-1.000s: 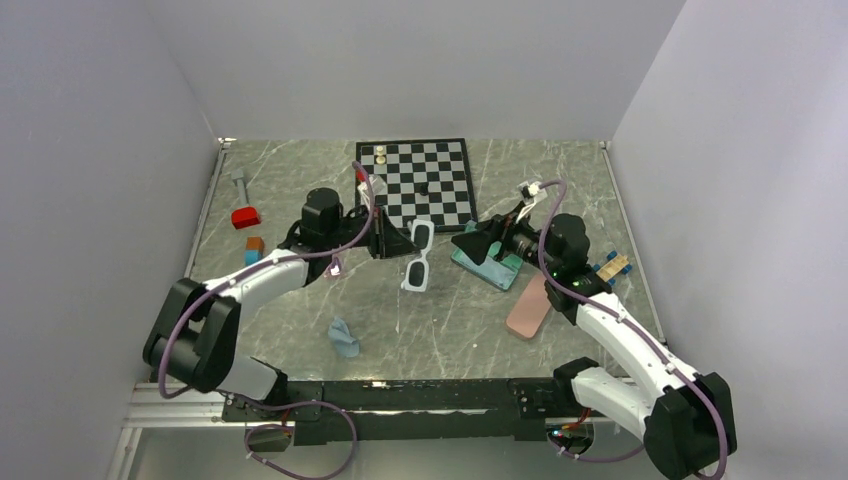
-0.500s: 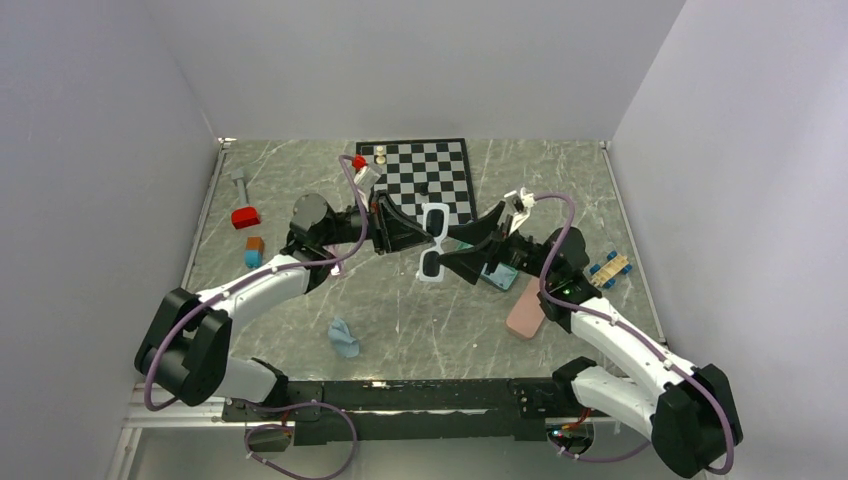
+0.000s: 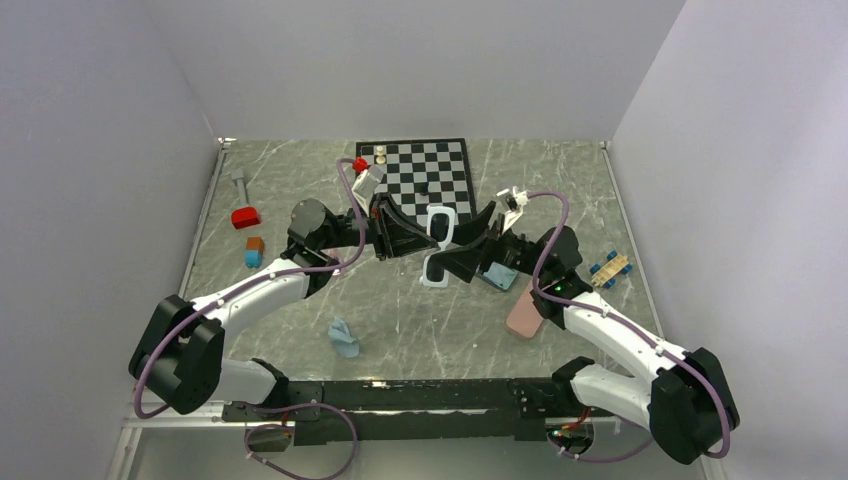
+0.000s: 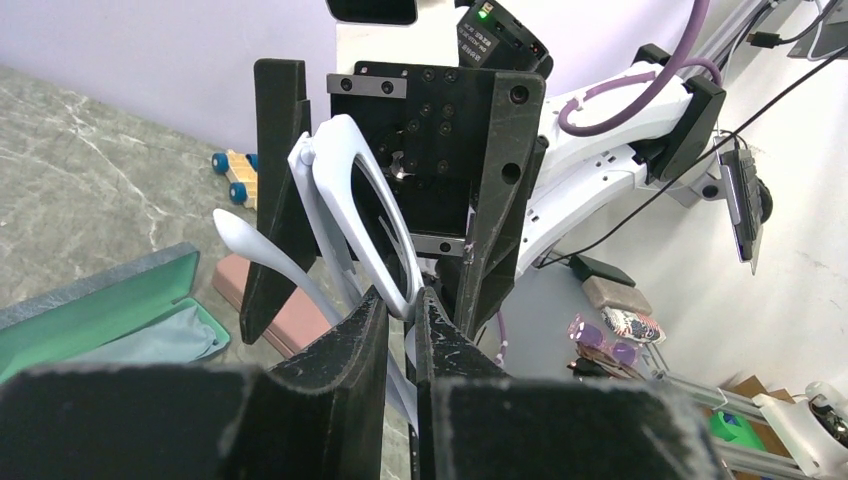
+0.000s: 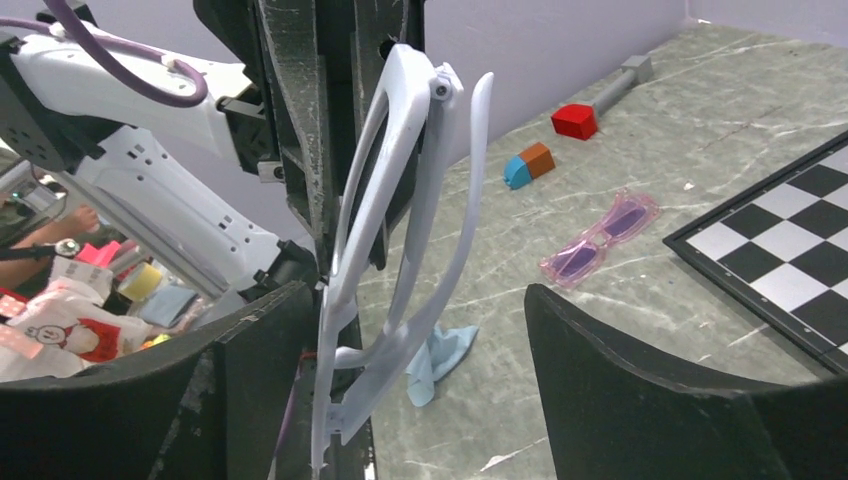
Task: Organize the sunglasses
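Left gripper point(image 4: 400, 312) clamped on white sunglasses point(image 4: 338, 160) (thick frame, dark lenses), pinching lens rim. Pair held upright in air above table point(image 5: 700, 120), between both arms. Right gripper point(image 5: 420, 310) jaws wide, straddling same pair, right finger clear of it. Purple sunglasses point(image 5: 600, 235) flat on table, near chessboard point(image 5: 780, 260).

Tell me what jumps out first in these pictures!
The white sunglasses, held up in the air right in the middle of the scene. The left claw pinches them while the right claw gapes open around them. Behind them a chessboard lies at the far edge.
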Available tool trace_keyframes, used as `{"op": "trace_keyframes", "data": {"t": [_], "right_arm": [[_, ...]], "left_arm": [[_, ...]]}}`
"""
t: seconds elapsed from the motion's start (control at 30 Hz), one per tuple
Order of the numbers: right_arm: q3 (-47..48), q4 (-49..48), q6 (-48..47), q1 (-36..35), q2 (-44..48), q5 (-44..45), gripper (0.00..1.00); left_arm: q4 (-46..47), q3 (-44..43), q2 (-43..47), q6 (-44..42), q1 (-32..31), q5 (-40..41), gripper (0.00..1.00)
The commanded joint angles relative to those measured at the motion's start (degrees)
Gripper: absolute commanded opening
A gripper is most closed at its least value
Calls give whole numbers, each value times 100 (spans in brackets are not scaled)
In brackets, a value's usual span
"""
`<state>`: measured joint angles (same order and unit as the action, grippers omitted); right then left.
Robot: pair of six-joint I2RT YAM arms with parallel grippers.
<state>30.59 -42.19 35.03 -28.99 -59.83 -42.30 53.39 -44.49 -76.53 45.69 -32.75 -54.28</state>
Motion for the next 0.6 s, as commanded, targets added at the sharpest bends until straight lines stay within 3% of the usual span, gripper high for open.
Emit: {"op": "trace_keyframes", "data": {"t": [0.0,0.4,0.57], "right_arm": [[297,-536,237,-77,-39,-89,80],[424,-501,414,-118,-8,-235,44],[511,9,197,-115,110,-85,33]], "left_arm": [[368,-42,140,-111,-37,-43,0],[211,9,215,-350,-38,160,0],[131,36,253,-420,-30,251,0]]}}
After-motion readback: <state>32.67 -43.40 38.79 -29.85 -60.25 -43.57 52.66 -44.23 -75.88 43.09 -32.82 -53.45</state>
